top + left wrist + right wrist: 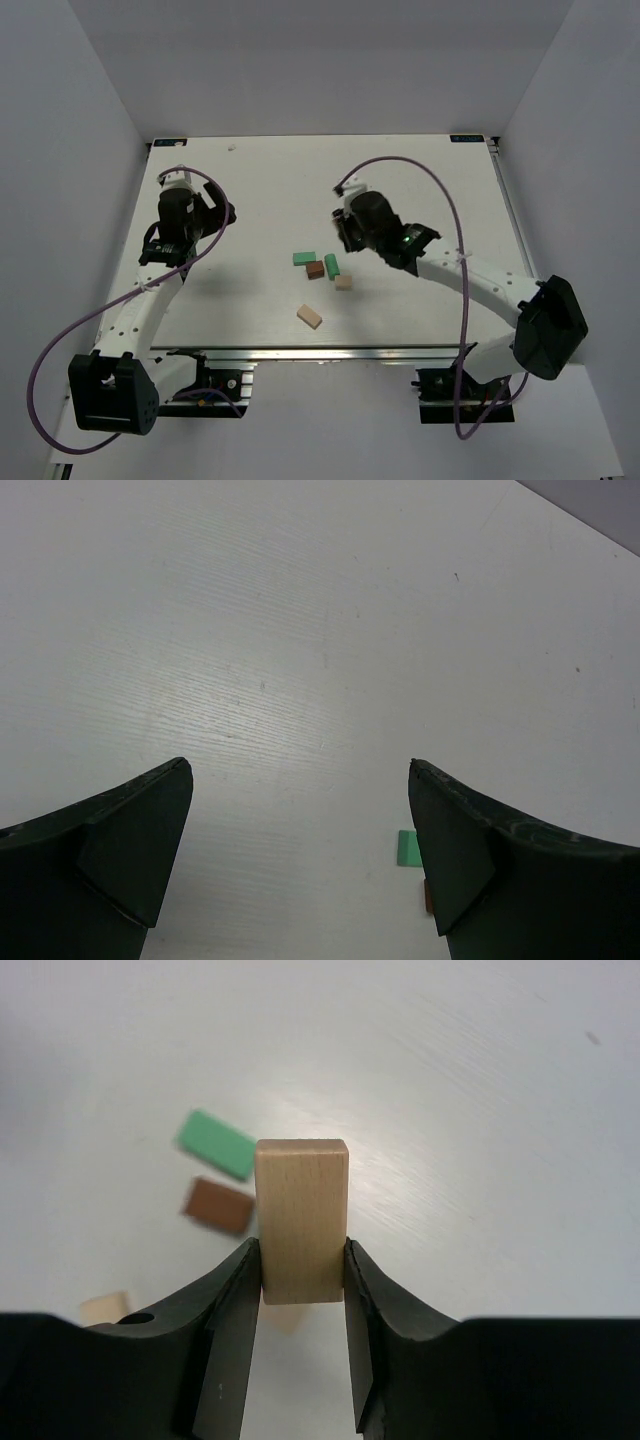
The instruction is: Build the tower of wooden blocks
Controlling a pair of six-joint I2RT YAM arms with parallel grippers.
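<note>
- The right gripper (301, 1256) was clamped on a light tan rectangular wooden block (302, 1210), which stood upright between the two fingers (its top end reached well past the tips).
- From overhead, that gripper hung above the white table (260, 190) near its middle, just on the far side of the loose blocks.
- No stack stood yet: the pieces of the wood block tower lay flat on the table in a small cluster.
- A flat green wooden block (305, 258) lay at the far left of the cluster, with a dark brown wooden block (315, 270) just beside it, slightly nearer and to the right.
- A second green block (331, 265) sat just right of the brown one, and a pale tan block (343, 282) lay at its near end (whether they touched could not be told).
- Another tan block (309, 316) lay alone, nearer the arm bases and apart from the rest.
- The left gripper (300, 770) had its fingers spread wide with nothing between them, over bare table well left of the cluster (a bit of one green block showed beside its right finger).
</note>
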